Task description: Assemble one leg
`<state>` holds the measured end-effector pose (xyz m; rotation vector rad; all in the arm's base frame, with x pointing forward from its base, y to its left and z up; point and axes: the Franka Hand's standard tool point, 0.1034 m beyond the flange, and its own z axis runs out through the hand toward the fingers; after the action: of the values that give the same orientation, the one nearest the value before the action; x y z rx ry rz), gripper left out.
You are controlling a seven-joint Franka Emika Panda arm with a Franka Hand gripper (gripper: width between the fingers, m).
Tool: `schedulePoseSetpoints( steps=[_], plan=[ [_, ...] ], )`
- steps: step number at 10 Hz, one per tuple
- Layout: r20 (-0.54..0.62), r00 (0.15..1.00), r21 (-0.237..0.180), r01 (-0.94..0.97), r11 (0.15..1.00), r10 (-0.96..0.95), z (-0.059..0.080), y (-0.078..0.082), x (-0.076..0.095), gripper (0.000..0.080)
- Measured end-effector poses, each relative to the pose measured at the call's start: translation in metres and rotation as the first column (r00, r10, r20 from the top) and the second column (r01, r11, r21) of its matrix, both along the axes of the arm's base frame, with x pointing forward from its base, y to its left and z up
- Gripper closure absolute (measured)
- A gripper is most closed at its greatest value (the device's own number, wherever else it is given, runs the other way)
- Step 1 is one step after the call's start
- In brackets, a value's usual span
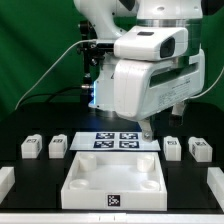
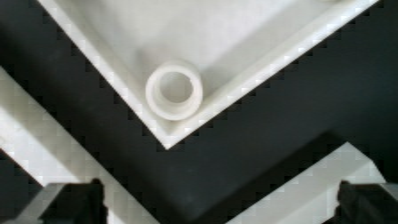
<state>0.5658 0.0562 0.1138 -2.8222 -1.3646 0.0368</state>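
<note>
Two fingers point(image 2: 68, 203) of the pincer point(image 1: 148, 128) stand apart, nothing between them, over a holed corner of the tray point(image 1: 70, 185). The nearest leg point(image 1: 172, 147) rests on the bench point(image 1: 18, 128), well behind the pincer toward the exterior view's back and below fingertip level. Its long axis is unreadable. Judgement: shift that way, then descend.

The worktop point(image 1: 35, 185) is matt black, while the tray point(image 1: 88, 200) and the small legs point(image 1: 59, 146) look like smooth white plastic with a faint sheen. The arm's casing point(image 1: 150, 85) is glossy white plastic, and the marker board point(image 1: 117, 141) looks flat and matt.
</note>
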Motion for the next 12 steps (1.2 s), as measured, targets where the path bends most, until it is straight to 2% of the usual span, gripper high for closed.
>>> schedulePoseSetpoints(
  steps=[3,4,5,6,8,10,12],
  plan=[
    [-0.001,0.999,0.001,-0.044,0.999,0.044,-0.001,0.0,-0.001,0.015],
    [0.011,0.998,0.003,-0.055,0.998,0.055,-0.004,0.0,-0.011,0.015],
    [0.021,0.994,0.003,-0.108,0.994,0.108,-0.011,-0.005,-0.034,0.015],
    [0.027,0.952,0.003,-0.305,0.952,0.304,-0.023,-0.019,-0.063,0.015],
    [0.043,0.855,0.008,-0.518,0.855,0.517,-0.063,-0.056,-0.112,0.015],
    [0.038,0.778,0.023,-0.629,0.777,0.628,-0.089,-0.079,-0.123,0.015],
    [0.032,0.8,0.038,-0.6,0.799,0.599,-0.105,-0.077,-0.128,0.015]
  ],
)
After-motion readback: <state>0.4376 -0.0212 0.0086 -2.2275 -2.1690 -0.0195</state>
